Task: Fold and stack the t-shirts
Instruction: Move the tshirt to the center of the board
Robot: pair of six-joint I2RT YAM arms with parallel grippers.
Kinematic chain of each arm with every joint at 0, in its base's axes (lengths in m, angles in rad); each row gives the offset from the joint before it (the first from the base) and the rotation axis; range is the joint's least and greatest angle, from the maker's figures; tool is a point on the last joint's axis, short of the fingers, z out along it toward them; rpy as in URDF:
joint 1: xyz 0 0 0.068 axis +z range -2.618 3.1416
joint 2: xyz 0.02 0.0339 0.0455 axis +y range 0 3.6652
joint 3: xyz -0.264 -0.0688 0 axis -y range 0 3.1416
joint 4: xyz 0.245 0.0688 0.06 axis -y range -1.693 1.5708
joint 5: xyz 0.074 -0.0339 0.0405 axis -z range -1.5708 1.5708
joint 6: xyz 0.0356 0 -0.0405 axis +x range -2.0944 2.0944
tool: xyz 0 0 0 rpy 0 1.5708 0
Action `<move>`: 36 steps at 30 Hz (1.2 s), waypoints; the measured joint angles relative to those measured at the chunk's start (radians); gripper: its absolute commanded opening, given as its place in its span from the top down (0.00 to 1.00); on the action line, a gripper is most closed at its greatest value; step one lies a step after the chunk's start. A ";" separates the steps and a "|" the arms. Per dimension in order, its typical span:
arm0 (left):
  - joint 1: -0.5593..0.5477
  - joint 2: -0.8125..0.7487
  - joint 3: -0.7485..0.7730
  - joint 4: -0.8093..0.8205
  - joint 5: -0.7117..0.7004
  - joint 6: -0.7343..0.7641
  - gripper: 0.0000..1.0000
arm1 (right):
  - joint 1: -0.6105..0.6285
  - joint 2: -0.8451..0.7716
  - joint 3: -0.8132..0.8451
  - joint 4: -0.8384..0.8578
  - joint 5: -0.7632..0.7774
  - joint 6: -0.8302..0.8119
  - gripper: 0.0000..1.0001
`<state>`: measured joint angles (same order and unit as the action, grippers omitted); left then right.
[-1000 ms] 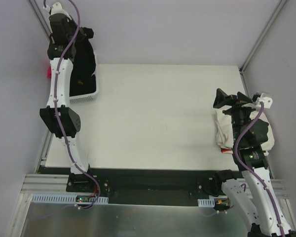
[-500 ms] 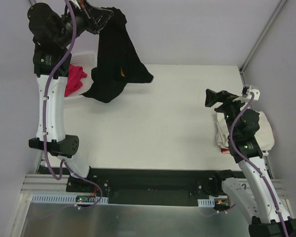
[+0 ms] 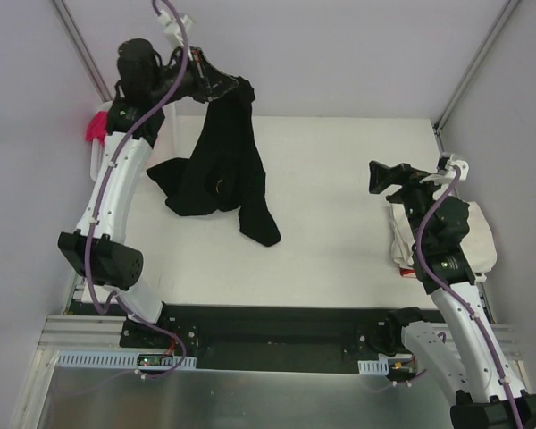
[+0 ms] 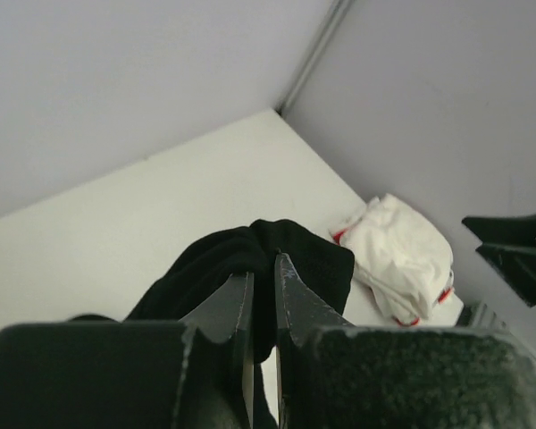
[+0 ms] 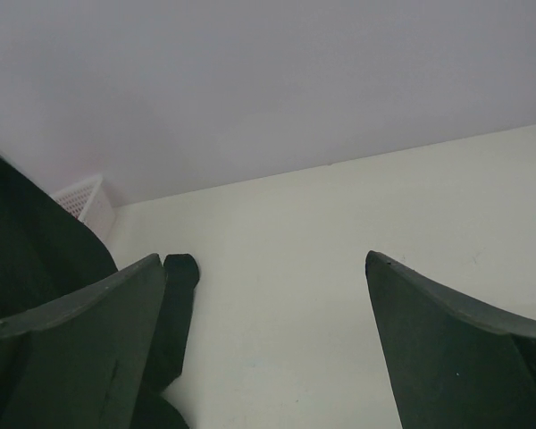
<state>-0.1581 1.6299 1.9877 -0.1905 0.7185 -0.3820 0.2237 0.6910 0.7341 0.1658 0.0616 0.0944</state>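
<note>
Left arm rears high over the far-left of the smooth white table, left gripper pinching tight a bunched fold of the limp black tee, whose lower end lies crumpled on the tabletop; right gripper gapes wide, empty, near rumpled cream tees at the right edge.

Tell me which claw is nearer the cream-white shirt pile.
Right. The right claw hangs open close by the cream-white pile; the left claw, shut on the black t-shirt, is across the table.

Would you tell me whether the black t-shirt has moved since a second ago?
Yes: the black t-shirt has come rightward from the far-left corner onto the table.
</note>
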 measured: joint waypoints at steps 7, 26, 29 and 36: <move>-0.154 0.170 -0.041 0.002 0.037 0.005 1.00 | 0.000 0.054 0.000 0.019 -0.026 0.017 0.03; -0.347 0.377 -0.030 -0.045 0.123 0.170 1.00 | 0.000 0.163 0.000 0.063 -0.105 0.081 0.02; -0.327 0.402 -0.023 -0.060 0.117 0.189 0.45 | 0.000 0.166 0.000 0.067 -0.105 0.081 0.02; -0.305 0.409 -0.024 -0.072 0.092 0.240 0.01 | 0.000 0.200 0.000 0.081 -0.116 0.084 0.02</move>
<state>-0.4633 2.0392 1.9636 -0.2623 0.8101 -0.1417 0.2237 0.8909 0.7341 0.2470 -0.0540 0.1780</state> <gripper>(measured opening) 0.980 0.977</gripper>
